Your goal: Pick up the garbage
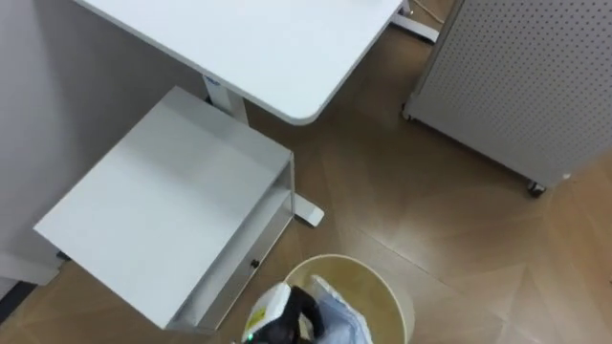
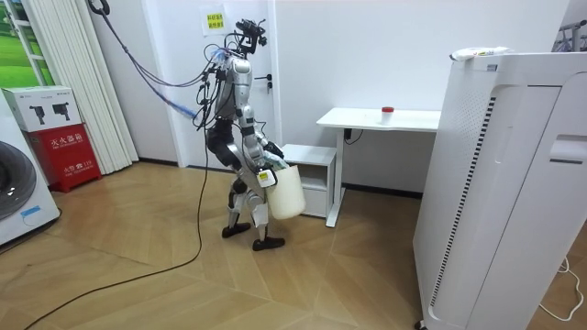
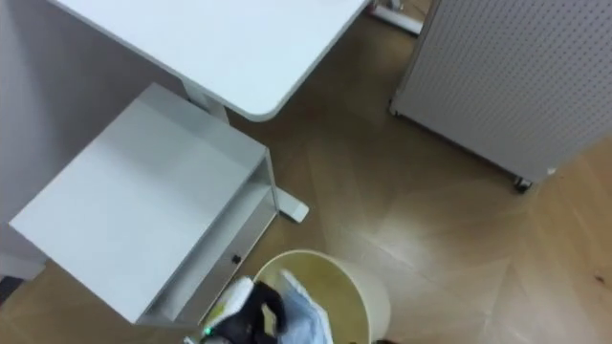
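Beside the white desk (image 1: 258, 48), the humanoid robot stands on a wood floor, carrying one cream waste bin (image 1: 396, 308) low in front of its body. Its right hand holds the bin, and its left hand (image 1: 285, 315) holds the garbage over the opening, with dark fingers closed on it. The garbage (image 1: 341, 321) is still held at the bin's mouth, right against those fingers and on their far side from the desk. It is a single crumpled wad, pale blue-white, like thin plastic or paper.

One low white cabinet (image 1: 163, 201) stands partly under the desk's rounded corner, its open shelf side turned towards the bin. One grey perforated panel (image 1: 526, 86) on castors stands across the floor from that same corner. In the room view, the robot faces the desk with the bin hanging at thigh height, and one small red-capped item (image 2: 387, 114) sits on the desktop.
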### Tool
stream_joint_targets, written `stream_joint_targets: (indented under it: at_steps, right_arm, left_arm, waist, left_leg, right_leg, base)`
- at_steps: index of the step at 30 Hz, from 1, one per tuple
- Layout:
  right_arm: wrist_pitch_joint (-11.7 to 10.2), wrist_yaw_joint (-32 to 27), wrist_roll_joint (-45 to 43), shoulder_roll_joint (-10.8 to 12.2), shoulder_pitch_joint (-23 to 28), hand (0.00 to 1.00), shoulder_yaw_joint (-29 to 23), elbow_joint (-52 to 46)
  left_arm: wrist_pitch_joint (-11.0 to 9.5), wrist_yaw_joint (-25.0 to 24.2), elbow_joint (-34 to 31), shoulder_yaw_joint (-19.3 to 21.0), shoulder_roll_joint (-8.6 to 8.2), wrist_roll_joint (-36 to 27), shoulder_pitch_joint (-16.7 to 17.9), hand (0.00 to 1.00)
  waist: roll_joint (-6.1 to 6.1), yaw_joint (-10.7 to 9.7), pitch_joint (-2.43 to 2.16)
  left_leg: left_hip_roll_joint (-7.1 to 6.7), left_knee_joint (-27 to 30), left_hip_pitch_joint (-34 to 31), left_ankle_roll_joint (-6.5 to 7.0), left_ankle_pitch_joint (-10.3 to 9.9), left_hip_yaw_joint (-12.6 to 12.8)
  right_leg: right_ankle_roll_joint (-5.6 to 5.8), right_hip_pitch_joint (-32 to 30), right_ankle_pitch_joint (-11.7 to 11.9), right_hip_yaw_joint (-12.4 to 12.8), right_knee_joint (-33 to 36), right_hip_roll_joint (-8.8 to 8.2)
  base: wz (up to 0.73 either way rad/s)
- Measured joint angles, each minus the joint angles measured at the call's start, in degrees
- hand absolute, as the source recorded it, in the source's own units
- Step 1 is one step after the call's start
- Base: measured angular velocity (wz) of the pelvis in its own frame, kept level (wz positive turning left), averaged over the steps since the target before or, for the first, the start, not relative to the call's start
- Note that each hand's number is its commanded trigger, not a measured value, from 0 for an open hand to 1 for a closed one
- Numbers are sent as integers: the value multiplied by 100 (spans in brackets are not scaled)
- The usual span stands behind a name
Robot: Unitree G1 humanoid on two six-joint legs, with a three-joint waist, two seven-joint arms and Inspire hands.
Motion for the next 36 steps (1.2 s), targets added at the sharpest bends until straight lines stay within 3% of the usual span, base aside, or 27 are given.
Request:
stream_joint_targets:
  at_steps: [1, 2, 8, 24, 32, 36]
  right_arm:
    - [-13, 27, -52, 9, 23, 100, -3, -12]
    - [-11, 43, -62, 8, 34, 100, 0, -23]
    - [-17, 55, 23, 48, 49, 100, 6, -20]
    - [-7, 93, 64, 43, 81, 100, -6, -52]
    - [1, 153, 79, -54, 109, 100, -16, -53]
    - [73, 195, 78, -88, 127, 100, -107, -49]
  left_arm:
    - [0, -122, -5, -9, -39, -20, 48, 44]
    - [0, -218, -9, -58, -66, -45, 93, 0]
    - [0, -533, -51, -453, -118, -131, 213, 0]
    - [2, -674, -35, -460, -83, -65, 372, 0]
    - [-2, -325, 74, -429, 100, -61, 372, 0]
    - [-4, -271, 79, -222, 172, -63, 393, 0]
  waist:
    - [-3, 12, -1]
    - [-8, 10, -5]
    - [-25, 6, -3]
    - [-30, 29, -1]
    - [-31, 124, -1]
    - [-30, 161, -1]
  left_leg:
    - [-5, 1, 19, 9, -4, 12]
    - [-22, -1, 27, 22, -3, 15]
    - [-71, -14, 27, 72, 31, 19]
    - [-67, -24, 17, 81, 28, 42]
    - [-71, -10, 45, 83, 28, 54]
    - [-68, -13, 141, 88, 22, 54]
  right_leg:
    - [17, 26, 12, 14, -14, -4]
    - [34, 36, 18, 21, -18, -19]
    - [81, 44, 24, 6, -22, -82]
    - [77, 57, 95, 43, -124, -49]
    - [82, 90, 106, 76, -118, -47]
    - [84, 184, 106, 69, -122, -48]
  base:
    - [0]
    - [0]
    - [4]
    - [-1]
    - [0]
    - [0]
